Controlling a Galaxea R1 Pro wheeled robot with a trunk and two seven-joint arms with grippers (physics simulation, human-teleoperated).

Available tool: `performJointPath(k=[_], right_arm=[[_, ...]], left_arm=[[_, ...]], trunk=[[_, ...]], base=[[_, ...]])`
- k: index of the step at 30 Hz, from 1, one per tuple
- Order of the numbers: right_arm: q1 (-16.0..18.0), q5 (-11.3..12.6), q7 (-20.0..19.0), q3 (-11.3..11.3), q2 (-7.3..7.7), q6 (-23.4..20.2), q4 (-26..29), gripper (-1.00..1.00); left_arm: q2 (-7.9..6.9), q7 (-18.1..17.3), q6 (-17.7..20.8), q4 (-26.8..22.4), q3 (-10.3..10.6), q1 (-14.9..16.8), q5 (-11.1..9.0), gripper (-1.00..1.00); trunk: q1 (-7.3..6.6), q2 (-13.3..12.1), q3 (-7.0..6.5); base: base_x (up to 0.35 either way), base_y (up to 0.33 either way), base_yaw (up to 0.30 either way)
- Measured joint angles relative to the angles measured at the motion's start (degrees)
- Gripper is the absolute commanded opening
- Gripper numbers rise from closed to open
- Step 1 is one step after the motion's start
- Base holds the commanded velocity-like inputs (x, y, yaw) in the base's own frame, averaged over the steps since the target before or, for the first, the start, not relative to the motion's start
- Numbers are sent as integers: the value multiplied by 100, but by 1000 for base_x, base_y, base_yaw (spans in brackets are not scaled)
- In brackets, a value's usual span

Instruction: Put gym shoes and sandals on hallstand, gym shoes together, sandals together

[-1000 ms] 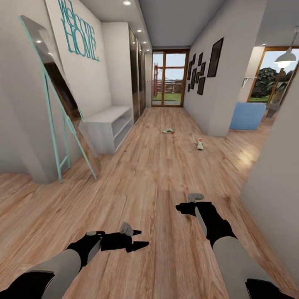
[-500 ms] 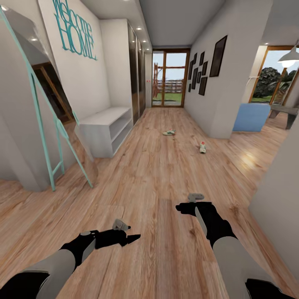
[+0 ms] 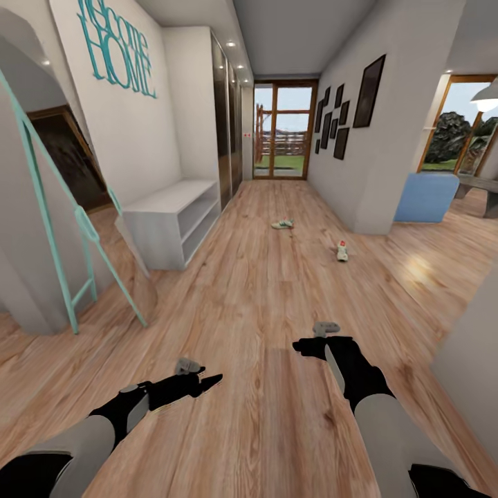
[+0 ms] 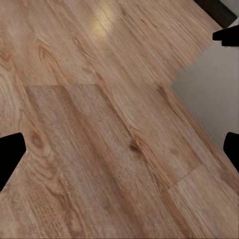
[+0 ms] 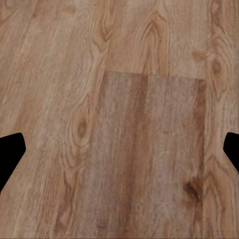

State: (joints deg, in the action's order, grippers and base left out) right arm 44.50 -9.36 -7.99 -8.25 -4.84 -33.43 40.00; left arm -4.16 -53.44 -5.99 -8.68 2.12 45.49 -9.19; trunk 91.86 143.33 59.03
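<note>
Two gym shoes lie on the corridor floor [image 3: 263, 290] well ahead of me: one [image 3: 281, 224] mid-corridor, long axis roughly crosswise, the other [image 3: 342, 252] nearer & to the right, lying roughly front-to-back, close to the wall corner. No sandals spotted. Both shoes are far beyond reach; right end effector [image 3: 312, 339] sits closer to the nearer shoe than the left end effector [image 3: 200, 377], so I'd judge right arm takes it. Both end effectors w/ fingers apart, nothing held. Low grey unit [image 3: 169, 221] stands along the left wall
</note>
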Motion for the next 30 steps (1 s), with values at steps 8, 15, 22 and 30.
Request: performJointPath(k=[8,15,22,30], right_arm=[[1,-33,-10,2,0,294,-3,100],[1,-9,5,7,0,415,-2,100],[1,-5,12,11,-4,425,6,100],[1,-5,13,16,-8,428,8,100]], left_arm=[[-2,851,-14,0,16,0,-69,100],[1,891,-14,-1,17,0,-72,100],[0,891,-14,0,17,0,-73,100],[6,891,-14,1,17,1,-77,100]], trunk=[[0,0,0],[0,0,0],[0,0,0],[0,0,0]], base=[[348,0,0],[348,0,0],[348,0,0],[348,0,-60]])
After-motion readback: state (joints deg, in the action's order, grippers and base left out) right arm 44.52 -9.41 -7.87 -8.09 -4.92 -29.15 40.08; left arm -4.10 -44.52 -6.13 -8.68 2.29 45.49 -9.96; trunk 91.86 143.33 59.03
